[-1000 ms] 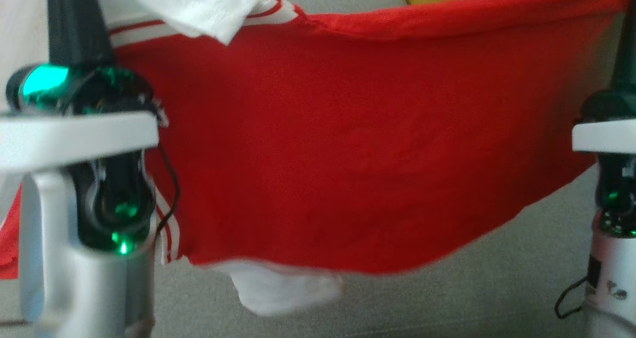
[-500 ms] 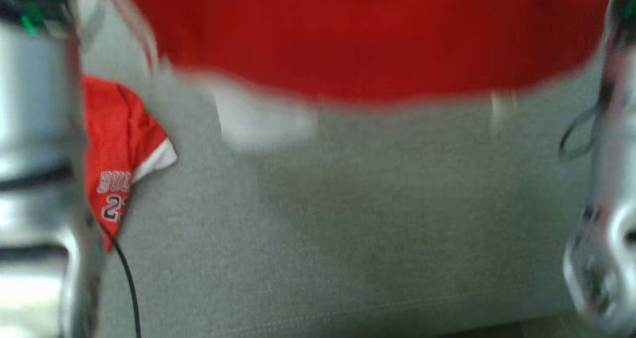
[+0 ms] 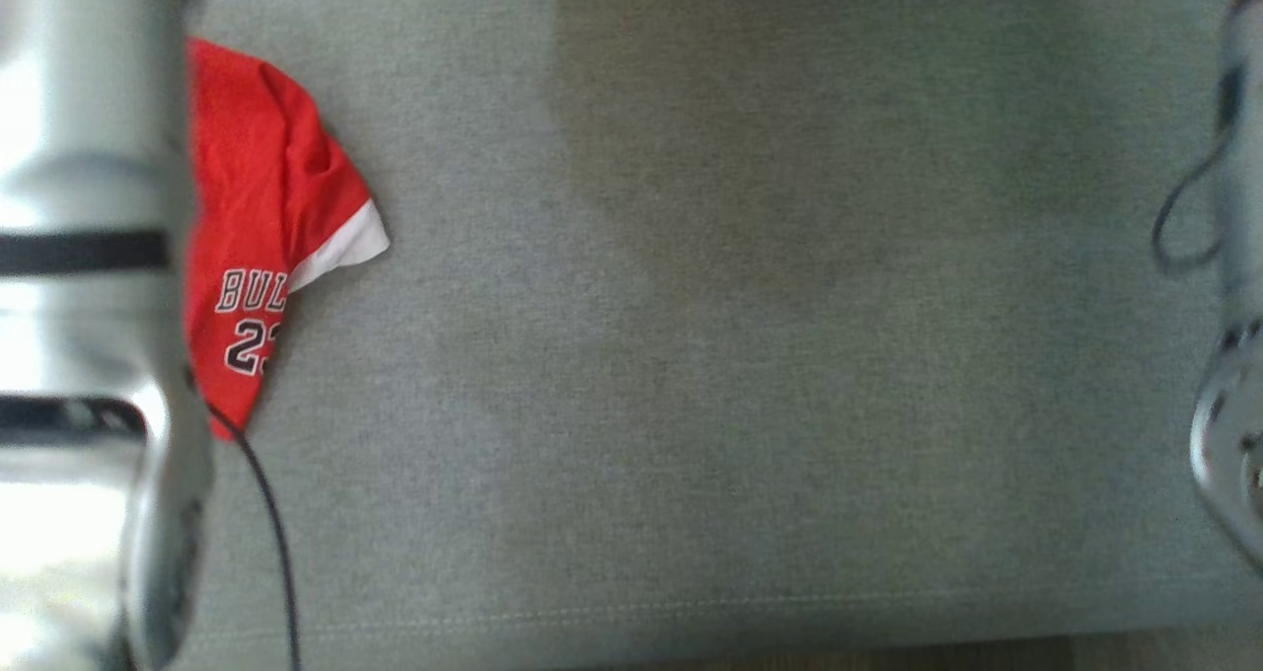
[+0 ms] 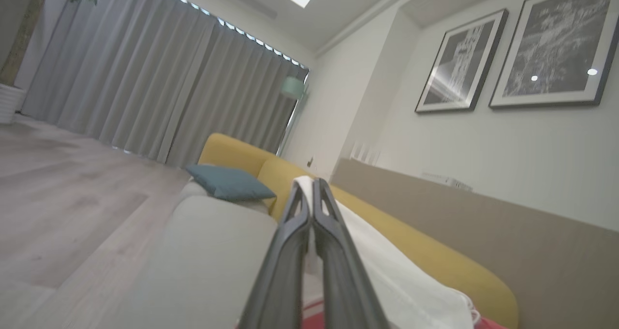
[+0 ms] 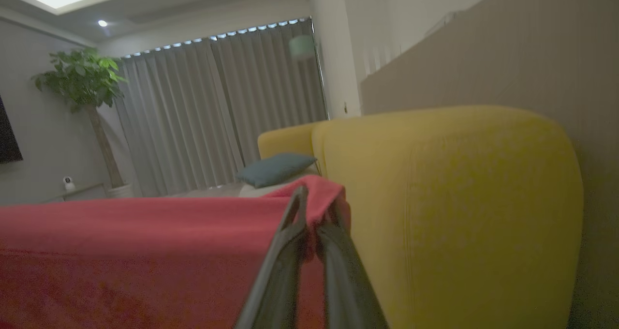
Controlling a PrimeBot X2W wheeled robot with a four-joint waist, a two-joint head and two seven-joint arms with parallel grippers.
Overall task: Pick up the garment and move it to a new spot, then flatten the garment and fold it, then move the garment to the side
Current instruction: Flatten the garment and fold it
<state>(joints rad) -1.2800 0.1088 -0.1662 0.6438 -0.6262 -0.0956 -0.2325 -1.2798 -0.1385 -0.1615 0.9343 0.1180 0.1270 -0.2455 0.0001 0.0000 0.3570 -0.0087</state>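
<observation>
Pinching the red garment point(image 5: 145, 251), left fingers point(image 4: 285, 261) and right fingers point(image 5: 278, 271) clenched, grey sofa seat point(image 3: 740, 355), yellow backrest point(image 5: 459, 213), grey curtains point(image 4: 145, 92)

Sofa seat point(image 3: 740, 355): jersey point(image 3: 266, 207) at its left, beside the left forearm point(image 3: 79, 257). Cushion point(image 4: 229, 183) on the seat's far end (backrest point(image 4: 227, 150) behind it); garment point(image 5: 145, 251) before it, curtains point(image 5: 217, 111) beyond.

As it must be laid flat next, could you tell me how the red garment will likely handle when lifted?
Probably floppy: the garment folds over the tips of the right gripper. Likely light: a pinch on its edge holds it up.
</observation>
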